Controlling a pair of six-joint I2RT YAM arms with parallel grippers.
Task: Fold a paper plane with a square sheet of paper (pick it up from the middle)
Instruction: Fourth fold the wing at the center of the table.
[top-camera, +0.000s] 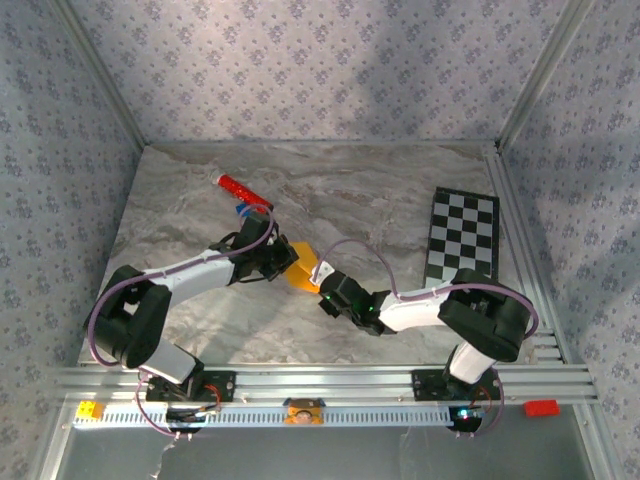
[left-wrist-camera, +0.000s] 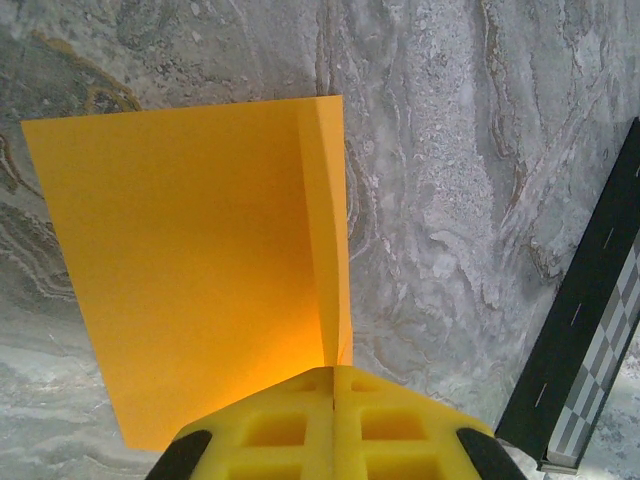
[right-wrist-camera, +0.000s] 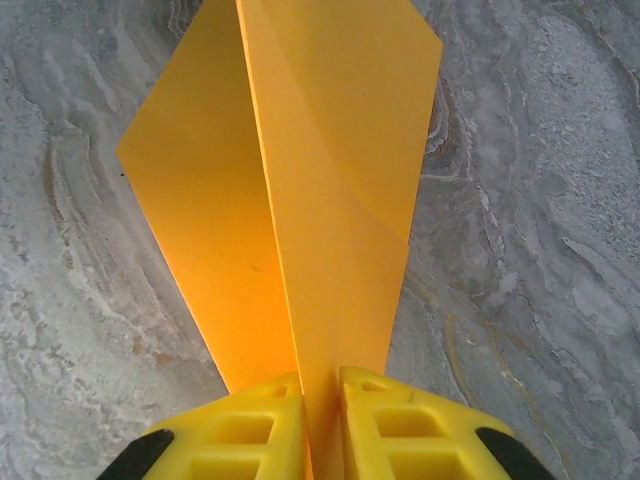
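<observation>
I have the sheet of paper (top-camera: 300, 268) between both claws, well to the left of the checkered board (top-camera: 462, 238), about level with the board's near end. The left claw (top-camera: 272, 262) takes it on the side far from the board and the right claw (top-camera: 325, 285) on the side toward it.

On my left wrist camera the left claw (left-wrist-camera: 333, 410) is fully together, with a folded edge of the paper (left-wrist-camera: 200, 260) running straight into the seam between its yellow pads (left-wrist-camera: 270, 430). On the right wrist camera the right claw (right-wrist-camera: 320, 420) is still closing on the paper (right-wrist-camera: 300, 180). The sheet stands edge-on in the thin slit between the pads, and one flap leans off to each side.

It looks lifted off the tabletop (top-camera: 400, 200), though I can't be sure that no corner touches.

This stuff is almost weightless and thin. It is stiff only along its creases and floppy everywhere else. I expect it to tear or wrinkle if my two claws pull apart or twist against each other. The pads should hold it fine without squeezing harder. The sensible place to grip is on the fold line, near the middle, where the doubled layers give some backbone. A free corner would just bend away.
</observation>
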